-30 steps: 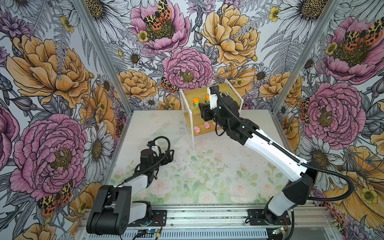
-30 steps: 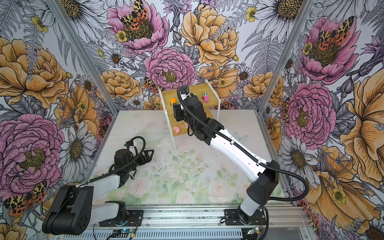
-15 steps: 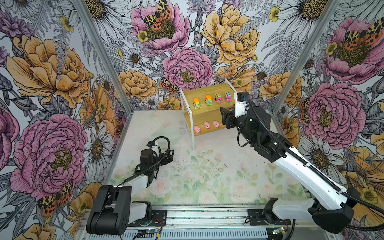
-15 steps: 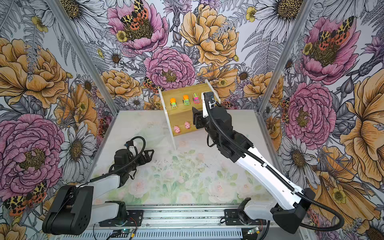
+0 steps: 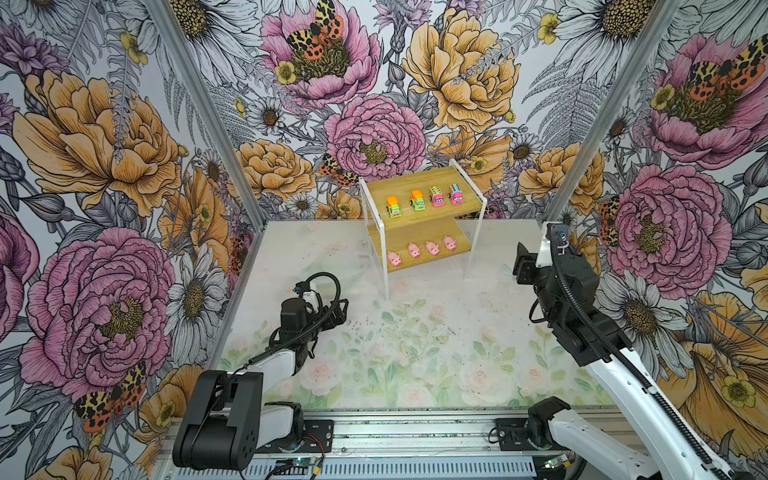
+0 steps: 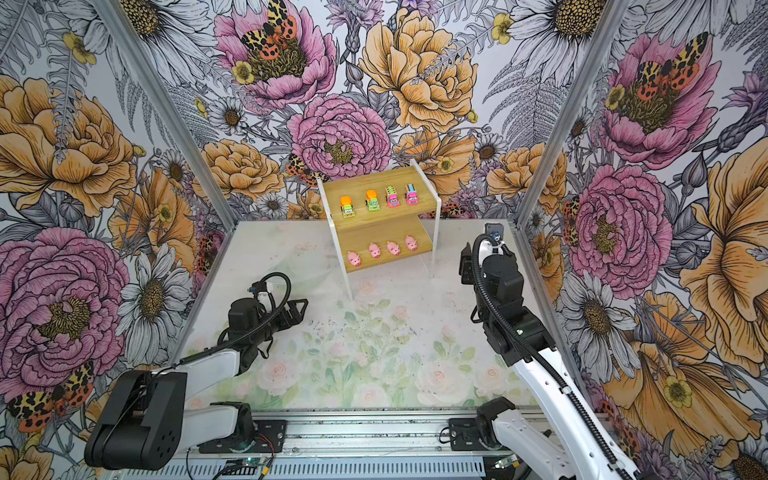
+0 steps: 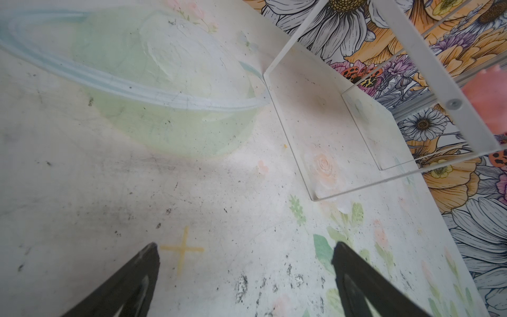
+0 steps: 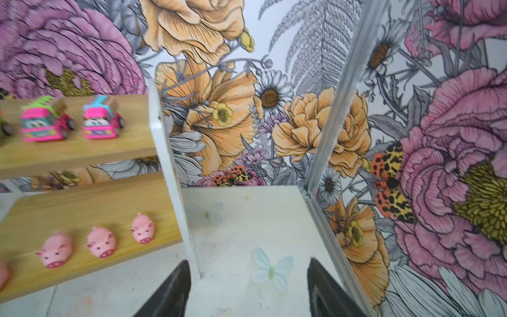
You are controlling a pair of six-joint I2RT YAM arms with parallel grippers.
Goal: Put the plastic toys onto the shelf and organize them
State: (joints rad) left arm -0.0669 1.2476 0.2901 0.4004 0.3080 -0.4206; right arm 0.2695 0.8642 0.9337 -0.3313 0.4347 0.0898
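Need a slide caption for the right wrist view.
Right pincer open and empty beside the shelf; pink trucks on top, pigs below.

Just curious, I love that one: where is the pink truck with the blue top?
The blue-topped truck stands on the upper board of the shelf, rightmost in both top views, beside the green-topped truck.

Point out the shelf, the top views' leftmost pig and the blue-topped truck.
shelf (image 5: 424,233): in a top view, bare lower board
leftmost pig (image 5: 393,258): in a top view, back
blue-topped truck (image 5: 456,194): in a top view, cab
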